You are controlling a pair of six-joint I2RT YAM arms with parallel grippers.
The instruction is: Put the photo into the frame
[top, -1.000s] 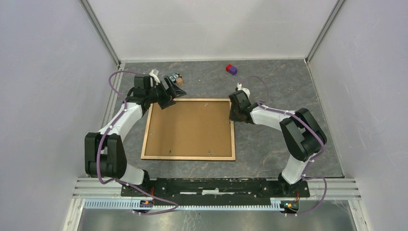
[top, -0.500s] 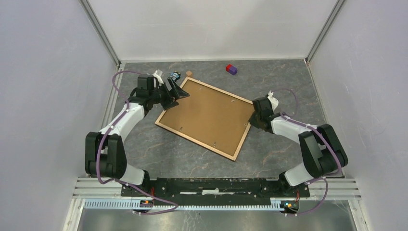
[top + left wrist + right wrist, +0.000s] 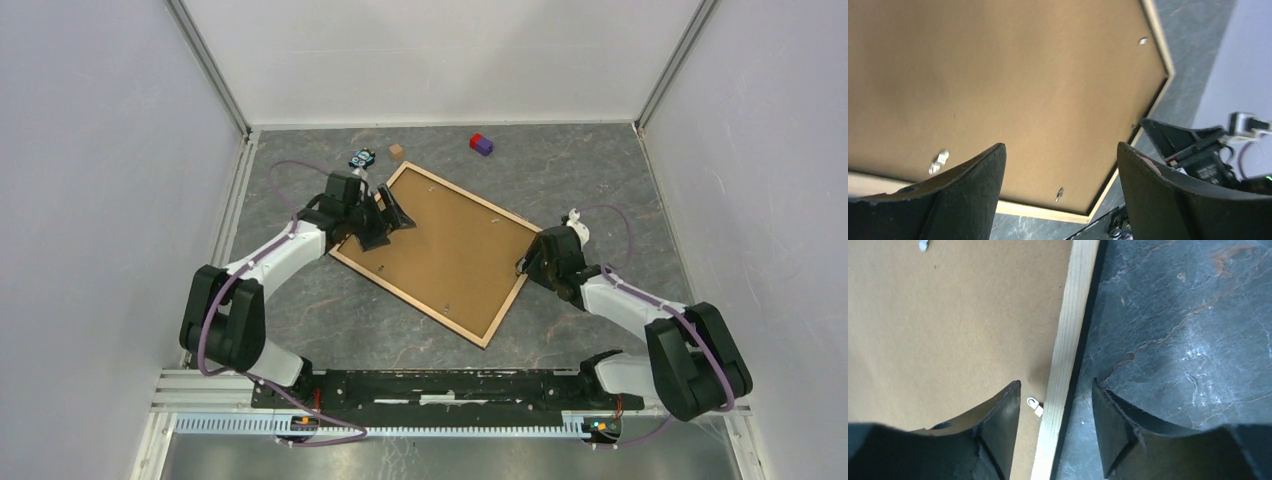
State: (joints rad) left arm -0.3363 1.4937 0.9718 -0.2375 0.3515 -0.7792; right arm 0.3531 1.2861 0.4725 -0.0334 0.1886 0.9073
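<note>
Both agape, right pincer (image 3: 1055,385) astride the frame (image 3: 1074,300) rail, left pincer (image 3: 1060,147) over backing board (image 3: 998,75)

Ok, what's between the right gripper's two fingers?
The light wood rail of the frame, with a small metal clip beside it on the brown backing board. The right wrist view shows it.

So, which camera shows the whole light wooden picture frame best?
The top external view. It shows the light wooden picture frame, all four rails around the brown backing board. The left wrist view shows mostly board and parts of rails; the right wrist view shows only part of one rail.
</note>
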